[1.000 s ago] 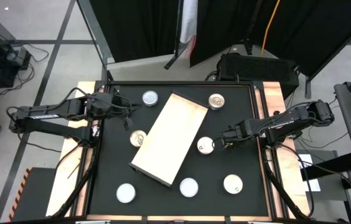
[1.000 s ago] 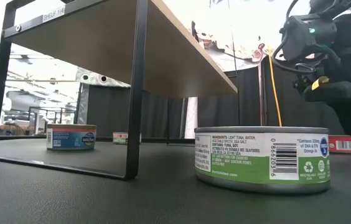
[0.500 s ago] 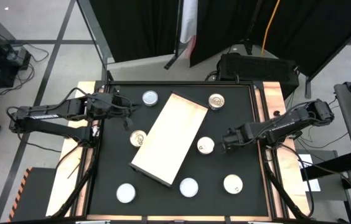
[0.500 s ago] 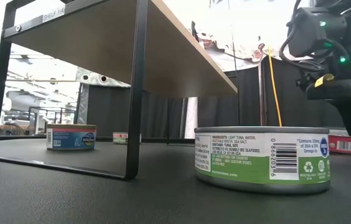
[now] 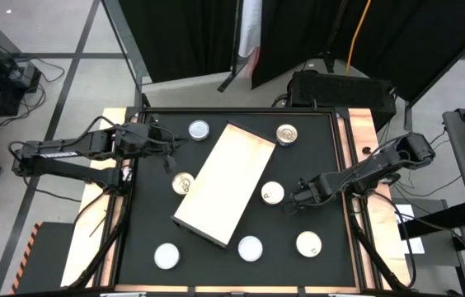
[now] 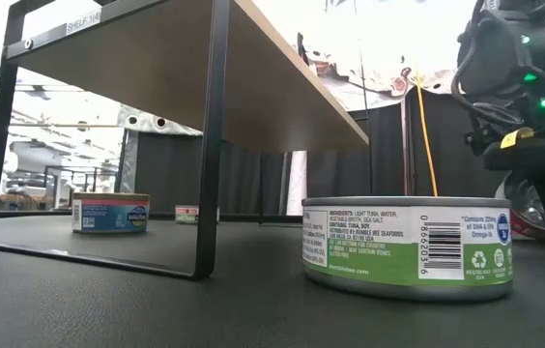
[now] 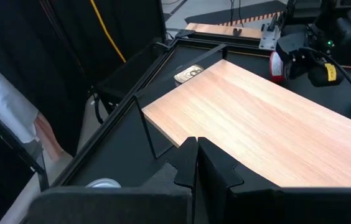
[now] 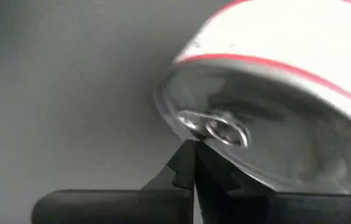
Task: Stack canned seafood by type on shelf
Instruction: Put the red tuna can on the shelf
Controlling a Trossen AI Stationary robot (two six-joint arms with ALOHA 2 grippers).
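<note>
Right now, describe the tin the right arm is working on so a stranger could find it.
Start at the long pale shelf lying slantwise mid-table. Just off its right edge sits one tin, red-banded, tipped up on edge. It alone has the right tool, shut, pressed against it.

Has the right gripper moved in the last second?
Yes. The right gripper has dropped toward the table's near edge, now beside the tin by the shelf.

Black curtains hang along the far side, a yellow cable running down them (grey floor at left).
</note>
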